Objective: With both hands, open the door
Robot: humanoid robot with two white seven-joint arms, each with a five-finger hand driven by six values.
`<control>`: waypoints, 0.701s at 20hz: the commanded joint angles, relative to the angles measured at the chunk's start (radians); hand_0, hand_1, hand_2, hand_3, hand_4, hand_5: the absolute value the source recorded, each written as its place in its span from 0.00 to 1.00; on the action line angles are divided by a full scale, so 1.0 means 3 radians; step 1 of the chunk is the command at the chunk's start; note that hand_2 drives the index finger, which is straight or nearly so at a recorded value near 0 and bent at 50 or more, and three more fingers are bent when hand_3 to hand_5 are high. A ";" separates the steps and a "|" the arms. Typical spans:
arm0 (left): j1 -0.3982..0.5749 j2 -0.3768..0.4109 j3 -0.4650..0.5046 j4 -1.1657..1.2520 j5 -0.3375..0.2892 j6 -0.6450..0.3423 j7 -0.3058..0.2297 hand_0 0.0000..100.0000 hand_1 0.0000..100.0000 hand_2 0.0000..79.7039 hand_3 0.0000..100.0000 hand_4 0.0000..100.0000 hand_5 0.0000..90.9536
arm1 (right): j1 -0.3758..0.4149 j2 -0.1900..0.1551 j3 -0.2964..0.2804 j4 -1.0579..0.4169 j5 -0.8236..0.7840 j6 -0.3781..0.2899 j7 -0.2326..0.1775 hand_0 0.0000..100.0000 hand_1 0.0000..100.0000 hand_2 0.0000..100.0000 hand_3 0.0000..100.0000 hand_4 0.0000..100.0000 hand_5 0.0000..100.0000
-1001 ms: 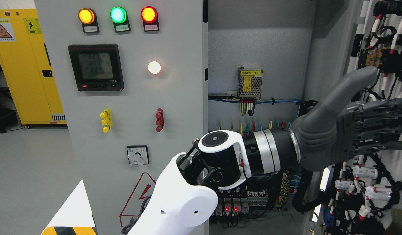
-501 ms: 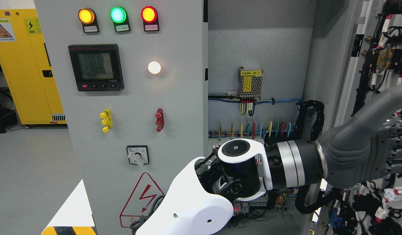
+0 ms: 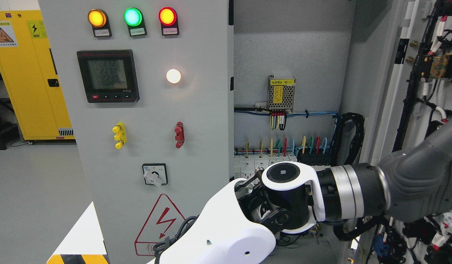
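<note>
The grey cabinet's left door (image 3: 149, 110) stands closed; it carries four lit lamps, a meter and a rotary switch. The right door (image 3: 427, 73) is swung wide open at the picture's right, its wired inner face turned toward me. My left arm (image 3: 229, 234) comes up from the bottom edge and reaches across to that door. Its grey hand (image 3: 423, 179) lies against the door's lower inner side. Only the wrist and the back of the palm show; the rest of the hand runs past the right edge. No right arm shows.
Inside the cabinet hang a power supply (image 3: 281, 93), a row of breakers (image 3: 262, 161) with coloured wires, and a black cable conduit (image 3: 348, 135). A yellow cabinet (image 3: 28, 73) stands at the far left. A hazard-striped marking (image 3: 77, 258) lies at the lower left.
My left arm has moved right and down, and the right door has swung further open with it. The thumb and fingers, visible a second ago, have passed out of the frame.
</note>
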 commanded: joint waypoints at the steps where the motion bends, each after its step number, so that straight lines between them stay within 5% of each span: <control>1: -0.0058 0.0001 -0.0267 0.0121 0.0060 -0.0051 0.0005 0.00 0.00 0.00 0.00 0.00 0.00 | -0.0001 -0.0008 0.0000 0.0000 0.0000 0.0000 0.0001 0.22 0.01 0.00 0.00 0.00 0.00; 8: 0.0028 0.0016 0.0401 0.0003 0.0050 0.0321 0.0005 0.00 0.00 0.00 0.00 0.00 0.00 | -0.0001 -0.0008 0.0000 0.0000 0.0000 0.0000 0.0001 0.22 0.01 0.00 0.00 0.00 0.00; 14: 0.0544 0.0230 0.0761 -0.0477 -0.0134 0.0506 0.0010 0.00 0.00 0.00 0.00 0.00 0.00 | -0.0001 -0.0008 0.0000 0.0000 0.0000 0.0000 0.0001 0.22 0.01 0.00 0.00 0.00 0.00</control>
